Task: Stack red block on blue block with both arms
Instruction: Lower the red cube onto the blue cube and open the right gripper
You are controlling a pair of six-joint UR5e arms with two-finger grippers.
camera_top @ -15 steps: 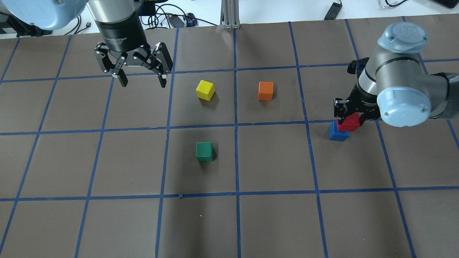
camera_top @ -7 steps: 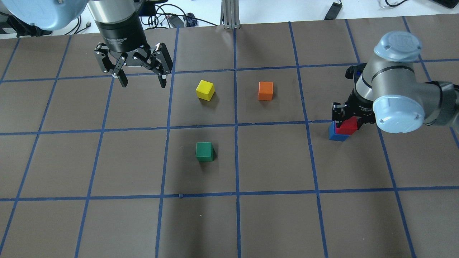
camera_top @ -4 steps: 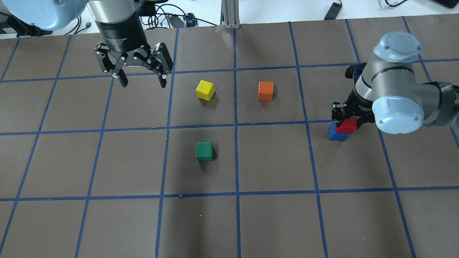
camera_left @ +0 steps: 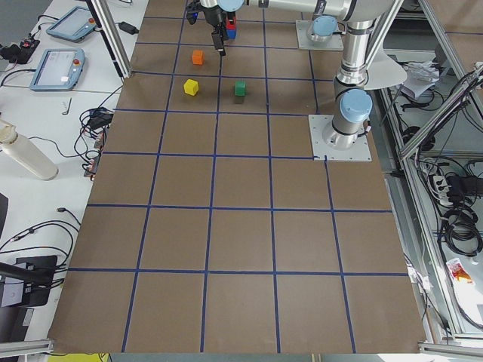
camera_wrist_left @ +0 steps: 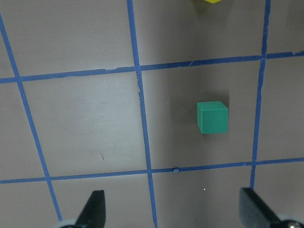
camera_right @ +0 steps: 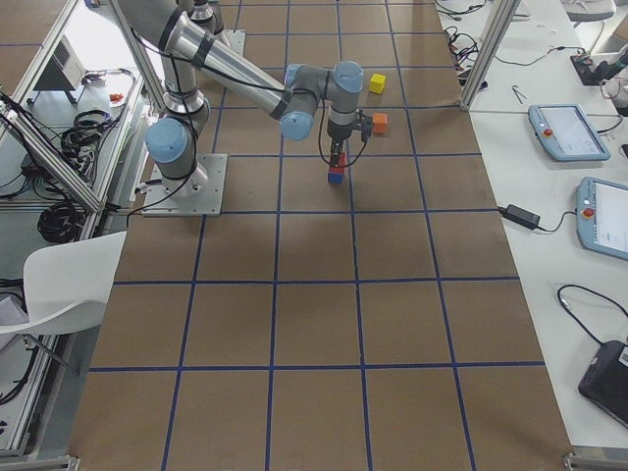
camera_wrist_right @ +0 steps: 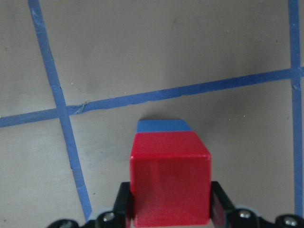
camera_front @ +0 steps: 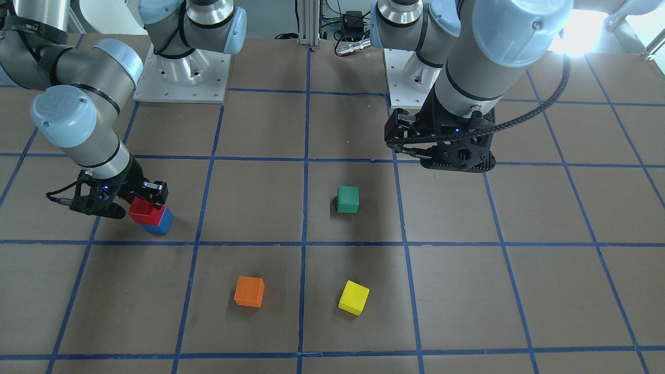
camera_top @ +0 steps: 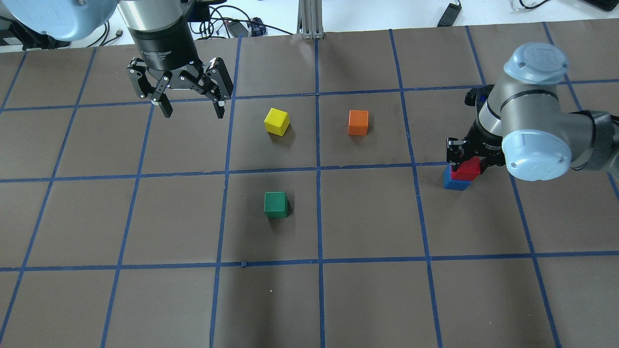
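Right claw (camera_top: 466, 162): clenched on the red block (camera_top: 465, 169), one finger on each of two opposite faces, as the right wrist view confirms. It stands at the right of the overhead view, just below a blue tape line.

Red block: positioned on top of the blue block (camera_top: 453, 182). In the overhead view the blue block's lower left shows past it; in the wrist view only a thin strip of blue shows beyond the red block's far edge. Whether the two faces are in full contact cannot be told. The blue block rests on the bench (camera_top: 367, 299).

Left claw (camera_top: 193, 112): released, fingers spread wide and grasping nothing, hanging above the bench at the upper left of the overhead view, well apart from every block.

Other items: yellow block (camera_top: 276, 121) and orange block (camera_top: 358, 122) side by side above centre, on either side of a tape line; green block (camera_top: 276, 204) below the yellow one, near centre. All three rest on the bench, apart from each other.
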